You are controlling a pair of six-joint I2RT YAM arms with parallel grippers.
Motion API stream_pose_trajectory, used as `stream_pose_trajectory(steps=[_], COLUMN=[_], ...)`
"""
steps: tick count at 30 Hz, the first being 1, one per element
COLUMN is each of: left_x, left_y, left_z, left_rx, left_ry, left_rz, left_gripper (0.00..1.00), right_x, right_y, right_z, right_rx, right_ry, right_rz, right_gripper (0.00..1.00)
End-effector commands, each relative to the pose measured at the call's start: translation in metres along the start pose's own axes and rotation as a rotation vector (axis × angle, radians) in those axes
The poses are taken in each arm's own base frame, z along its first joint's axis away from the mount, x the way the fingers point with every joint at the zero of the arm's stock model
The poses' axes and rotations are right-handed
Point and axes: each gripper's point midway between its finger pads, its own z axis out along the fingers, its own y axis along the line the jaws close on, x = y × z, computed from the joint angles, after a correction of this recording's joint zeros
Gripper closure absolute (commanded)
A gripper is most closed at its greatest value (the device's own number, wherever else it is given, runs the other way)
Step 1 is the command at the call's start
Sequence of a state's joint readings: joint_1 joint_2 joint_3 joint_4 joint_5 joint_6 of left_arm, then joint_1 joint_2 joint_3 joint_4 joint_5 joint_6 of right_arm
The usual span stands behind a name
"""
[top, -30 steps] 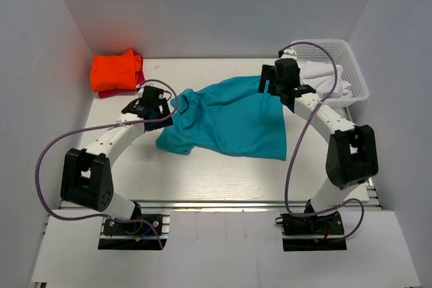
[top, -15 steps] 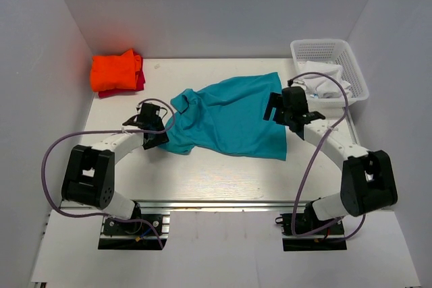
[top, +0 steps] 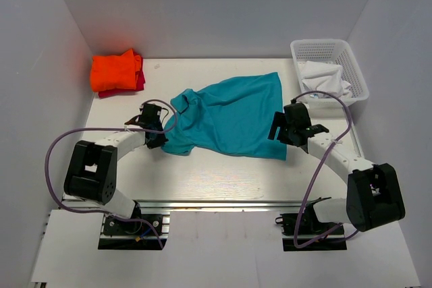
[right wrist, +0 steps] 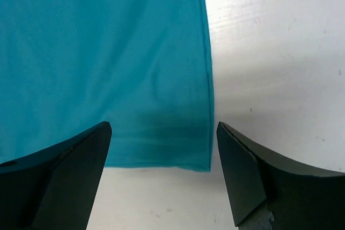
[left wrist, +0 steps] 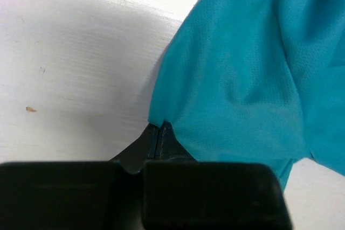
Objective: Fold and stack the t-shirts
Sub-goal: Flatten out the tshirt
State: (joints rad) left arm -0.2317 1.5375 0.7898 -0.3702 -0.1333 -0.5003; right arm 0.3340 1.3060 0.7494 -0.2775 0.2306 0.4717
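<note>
A teal-blue t-shirt point(top: 229, 116) lies spread flat in the middle of the table. My left gripper point(top: 156, 137) sits at its near left sleeve, and in the left wrist view it point(left wrist: 158, 131) is shut on the edge of the teal cloth point(left wrist: 242, 68). Over the shirt's near right hem corner my right gripper point(top: 279, 130) hovers open. In the right wrist view the hem corner point(right wrist: 205, 160) lies between the spread fingers of that gripper point(right wrist: 161, 133). A folded orange t-shirt point(top: 116, 71) rests on a red one point(top: 140, 81) at the back left.
A white plastic basket point(top: 356, 65) holding white cloth point(top: 325, 79) stands at the back right. White walls close in the table on the left, back and right. Each arm trails a purple cable point(top: 61, 146).
The left gripper came nearer along the shirt's left side and closed on the sleeve edge. The right arm drew back from the far right corner to the near right hem corner.
</note>
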Motion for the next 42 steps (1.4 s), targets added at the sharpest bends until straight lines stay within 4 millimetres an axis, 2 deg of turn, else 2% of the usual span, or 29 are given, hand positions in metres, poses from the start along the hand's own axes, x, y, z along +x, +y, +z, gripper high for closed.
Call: stream_pose_trajectory(steps=[1, 4, 8, 12, 15, 20, 22, 23, 24, 25, 26, 28, 32, 35, 38, 39, 40, 41, 42], left_x=[-0.017, -0.020, -0.020, -0.016, -0.018, -0.017, -0.021, -0.022, -0.025, -0.025, -0.025, -0.032, -0.055, -0.086, -0.119, -0.136, -0.143, -0.158, -0.164], left_y=[-0.008, -0.014, -0.019, -0.017, -0.018, -0.021, -0.023, -0.025, -0.029, -0.029, -0.031, -0.036, -0.051, -0.061, -0.067, -0.068, -0.067, -0.066, -0.066], left_z=[-0.020, -0.031, -0.045, -0.051, -0.054, -0.058, -0.061, -0.064, -0.067, -0.067, -0.070, -0.078, -0.103, -0.138, -0.180, -0.202, -0.215, -0.242, -0.256], left_rx=[0.052, 0.090, 0.118, 0.126, 0.131, 0.156, 0.166, 0.182, 0.203, 0.203, 0.221, 0.253, 0.324, 0.380, 0.414, 0.421, 0.421, 0.429, 0.437], left_ry=[-0.052, -0.067, -0.078, -0.073, -0.083, -0.085, -0.104, -0.108, -0.121, -0.121, -0.125, -0.157, -0.238, -0.360, -0.498, -0.564, -0.593, -0.663, -0.700], left_rz=[0.011, 0.008, 0.016, 0.016, 0.015, 0.015, 0.014, 0.014, 0.013, 0.013, 0.014, 0.025, 0.033, 0.047, 0.030, 0.027, 0.020, 0.005, -0.003], left_gripper=[1.00, 1.00, 1.00, 1.00, 1.00, 1.00, 1.00, 1.00, 1.00, 1.00, 1.00, 1.00, 1.00, 1.00, 1.00, 1.00, 1.00, 1.00, 1.00], right_x=[0.019, 0.034, 0.055, 0.062, 0.066, 0.076, 0.077, 0.077, 0.069, 0.070, 0.066, 0.053, 0.005, -0.048, -0.098, -0.117, -0.127, -0.153, -0.164], right_y=[-0.005, -0.010, -0.019, -0.018, -0.012, -0.008, -0.001, 0.001, 0.005, 0.007, 0.010, 0.015, 0.028, 0.039, 0.054, 0.058, 0.057, 0.062, 0.059], right_z=[-0.002, -0.001, 0.000, 0.008, 0.012, 0.021, 0.024, 0.026, 0.027, 0.026, 0.026, 0.023, 0.008, -0.020, -0.064, -0.082, -0.093, -0.117, -0.130], right_rx=[0.014, 0.027, 0.053, 0.057, 0.030, -0.001, -0.030, -0.040, -0.055, -0.066, -0.070, -0.093, -0.152, -0.191, -0.280, -0.297, -0.294, -0.317, -0.306], right_ry=[0.071, 0.115, 0.165, 0.185, 0.204, 0.227, 0.232, 0.234, 0.214, 0.220, 0.209, 0.167, -0.005, -0.185, -0.358, -0.422, -0.468, -0.539, -0.587], right_rz=[0.014, 0.021, 0.037, 0.063, 0.071, 0.086, 0.091, 0.094, 0.098, 0.098, 0.097, 0.092, 0.070, 0.067, 0.075, 0.083, 0.080, 0.093, 0.109], right_gripper=[0.16, 0.19, 0.19, 0.21, 0.28, 0.33, 0.42, 0.51, 0.76, 0.91, 1.00, 1.00, 1.00, 1.00, 1.00, 1.00, 1.00, 1.00, 1.00])
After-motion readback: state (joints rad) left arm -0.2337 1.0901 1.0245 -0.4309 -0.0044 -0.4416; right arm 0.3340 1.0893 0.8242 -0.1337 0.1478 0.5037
